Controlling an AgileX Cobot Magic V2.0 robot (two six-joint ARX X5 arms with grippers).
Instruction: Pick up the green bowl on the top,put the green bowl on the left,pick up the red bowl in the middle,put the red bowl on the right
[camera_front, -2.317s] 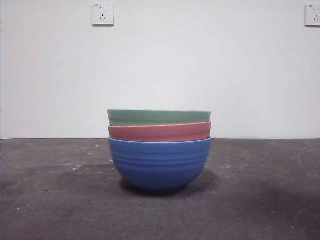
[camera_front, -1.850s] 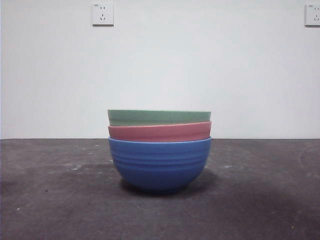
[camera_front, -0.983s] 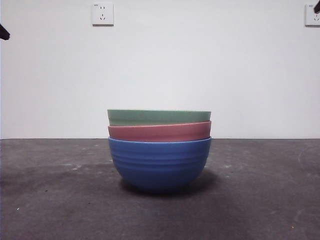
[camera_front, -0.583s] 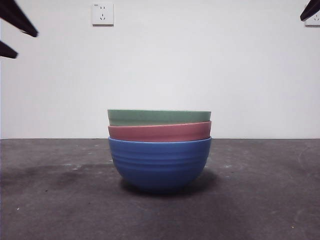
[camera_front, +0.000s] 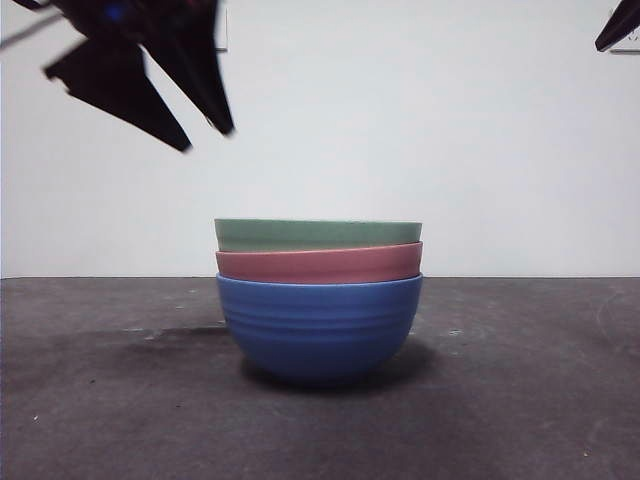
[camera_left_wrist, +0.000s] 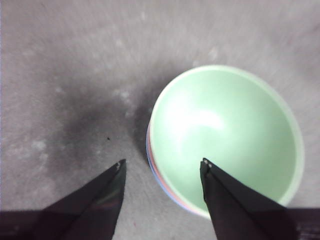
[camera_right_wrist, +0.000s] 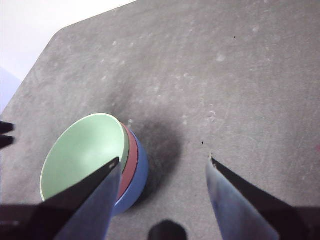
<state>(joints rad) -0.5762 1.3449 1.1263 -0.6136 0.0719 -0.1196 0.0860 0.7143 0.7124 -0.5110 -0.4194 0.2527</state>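
Note:
The green bowl (camera_front: 318, 234) sits on top of a nested stack, with the red bowl (camera_front: 320, 264) under it and a blue bowl (camera_front: 320, 325) at the bottom. High to the left of the stack hangs my left gripper (camera_front: 207, 138), open and tilted toward the bowls. In the left wrist view the left gripper (camera_left_wrist: 162, 162) hovers over the near rim of the green bowl (camera_left_wrist: 225, 135), touching nothing. My right gripper (camera_right_wrist: 163, 159) is open high above the table, beside the green bowl (camera_right_wrist: 82, 152) and red bowl (camera_right_wrist: 131, 160). It shows only as a black tip (camera_front: 617, 28) in the front view.
The dark grey table (camera_front: 520, 400) stretches to both sides of the stack. A white wall with an outlet (camera_front: 627, 40) stands behind. The table's far corner edge (camera_right_wrist: 55, 37) shows in the right wrist view.
My left gripper has risen and moved rightward from the upper left corner toward the stack. The right gripper's tip has risen and come into view. The bowls have not moved.

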